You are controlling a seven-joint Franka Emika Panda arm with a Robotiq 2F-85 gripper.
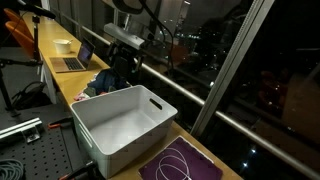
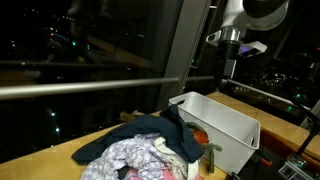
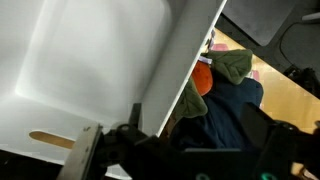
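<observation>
White plastic bin (image 1: 120,125) on the wooden counter (image 1: 60,78) by the dark window: that is the thing to steer by here. The claw (image 1: 127,58) hangs in the air above the end of the bin that faces the pile of clothes (image 1: 108,80), well above both and touching neither.

From the wrist view, the claw (image 3: 172,142) looks almost straight down on the bin's wall, which runs slantwise up the picture. The white inside of the bin lies on 1 side of that wall and the clothes on the other. Its 2 fingers (image 3: 88,148) stand wide apart and grip nothing, so the claw is open.

The pile lies just outside the bin and presses against its outer wall. A dark blue garment (image 2: 150,128) is draped over the top, nearest the bin. An orange piece (image 3: 203,78) is tucked right up against the wall, with a green piece (image 3: 233,65) touching it. A pale flowered cloth (image 2: 130,155) spreads out on the side of the pile away from the bin. So the clothes are below the claw and a little to the side, beyond the rim.

In an exterior view, a purple mat (image 1: 180,160) with a looped white cord lies at the bin's opposite end, and a laptop (image 1: 72,62) sits further along the counter, past the clothes.
</observation>
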